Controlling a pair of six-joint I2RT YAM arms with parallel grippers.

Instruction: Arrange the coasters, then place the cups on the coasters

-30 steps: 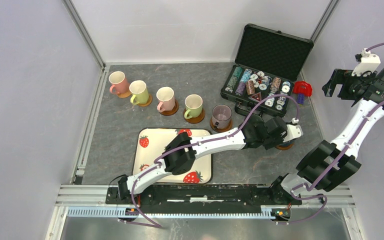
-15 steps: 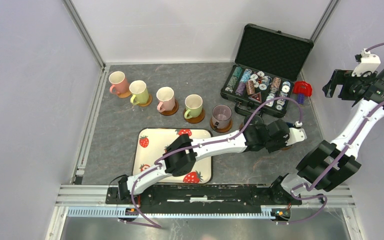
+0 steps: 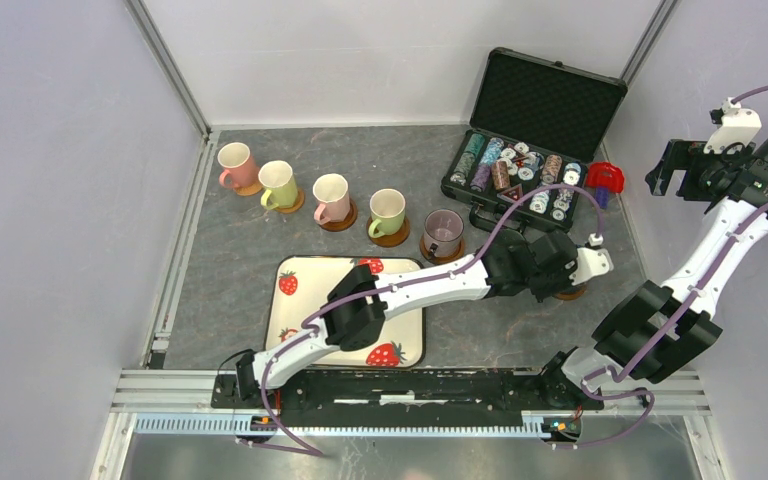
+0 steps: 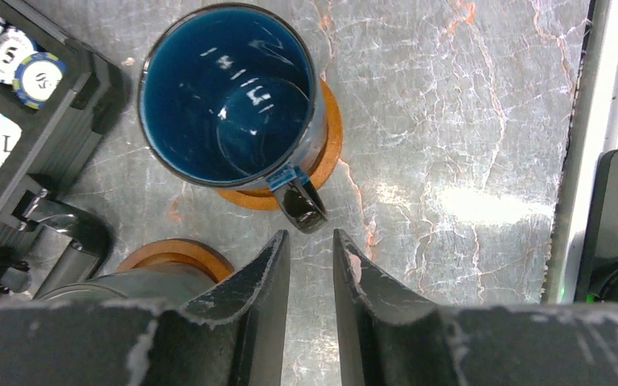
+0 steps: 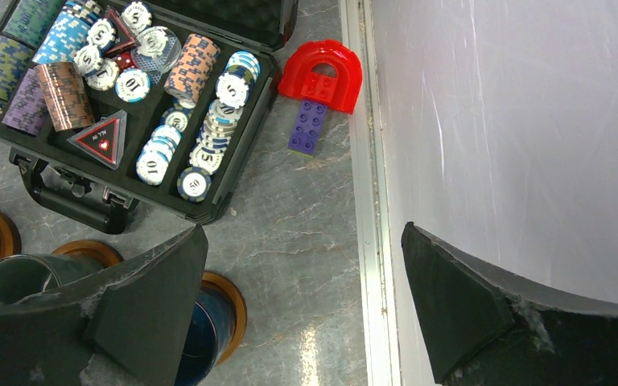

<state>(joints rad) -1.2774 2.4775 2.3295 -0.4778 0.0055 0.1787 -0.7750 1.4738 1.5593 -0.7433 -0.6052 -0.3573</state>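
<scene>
In the left wrist view a dark blue cup (image 4: pixel 229 92) stands upright on an orange-brown coaster (image 4: pixel 331 137), its handle pointing at my left gripper (image 4: pixel 309 241). The jaws stand a narrow gap apart just short of that handle, with nothing between them. A dark grey-green cup (image 4: pixel 113 281) on another coaster (image 4: pixel 175 251) sits partly behind the left finger. In the top view, five more cups, from a pink one (image 3: pixel 238 165) to a mauve one (image 3: pixel 443 230), stand in a row on coasters. My right gripper (image 5: pixel 302 241) hangs wide open and empty by the right wall.
An open black case of poker chips (image 3: pixel 520 175) lies at the back right, with a red toy piece (image 5: pixel 322 72) and a purple brick (image 5: pixel 307 127) beside it. The strawberry-print tray (image 3: pixel 305 290) lies under my left arm. A metal rail (image 5: pixel 370 201) edges the right wall.
The left jaws have narrowed, and the left wrist has shifted slightly over the blue cup. The right arm has not moved.
</scene>
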